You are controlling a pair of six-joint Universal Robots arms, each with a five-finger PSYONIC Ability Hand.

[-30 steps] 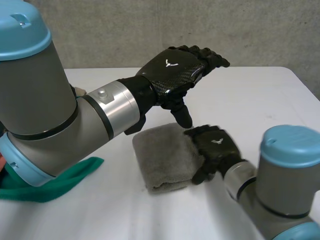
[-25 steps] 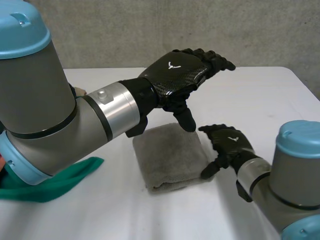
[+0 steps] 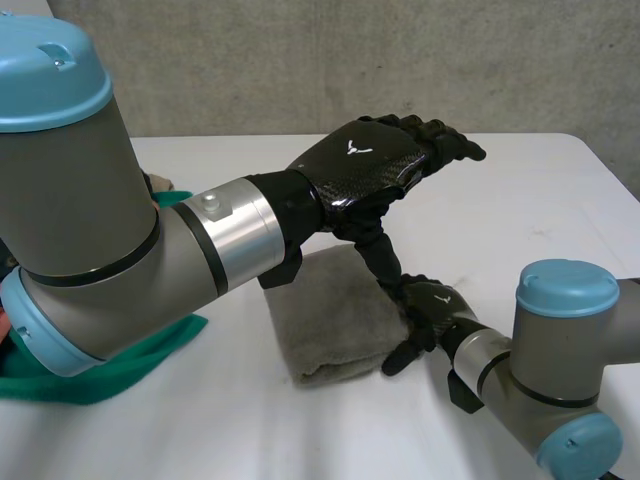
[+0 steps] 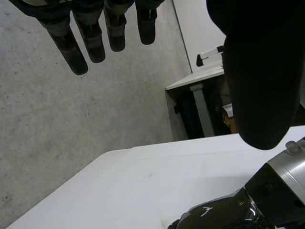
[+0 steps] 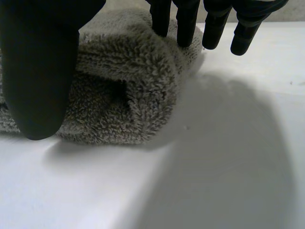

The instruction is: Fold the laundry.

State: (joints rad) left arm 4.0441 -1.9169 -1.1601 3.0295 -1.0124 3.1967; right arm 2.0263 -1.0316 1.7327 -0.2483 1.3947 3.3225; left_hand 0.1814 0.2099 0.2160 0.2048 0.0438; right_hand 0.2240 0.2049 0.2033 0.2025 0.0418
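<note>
A grey towel (image 3: 330, 320), folded into a thick pad, lies on the white table (image 3: 530, 210) in the head view. My left hand (image 3: 365, 165) hovers above its far right corner, fingers (image 4: 90, 38) straight and apart from the thumb (image 4: 257, 71), holding nothing. Low on the table, my right hand (image 3: 425, 305) rests against the towel's right edge. In the right wrist view the towel (image 5: 124, 71) lies under that hand's straight fingers (image 5: 186, 24), with the thumb (image 5: 38, 62) in front of the folded side. My right hand (image 4: 214, 217) also appears below the left palm.
A green cloth (image 3: 110, 365) lies bunched at the table's left, under my left arm. A concrete wall (image 3: 300, 60) stands behind the table. A desk (image 4: 200, 76) stands farther off beyond the table's edge.
My right hand drew away to the right of the towel, then came back against its right edge. My left hand drifted right and a little lower.
</note>
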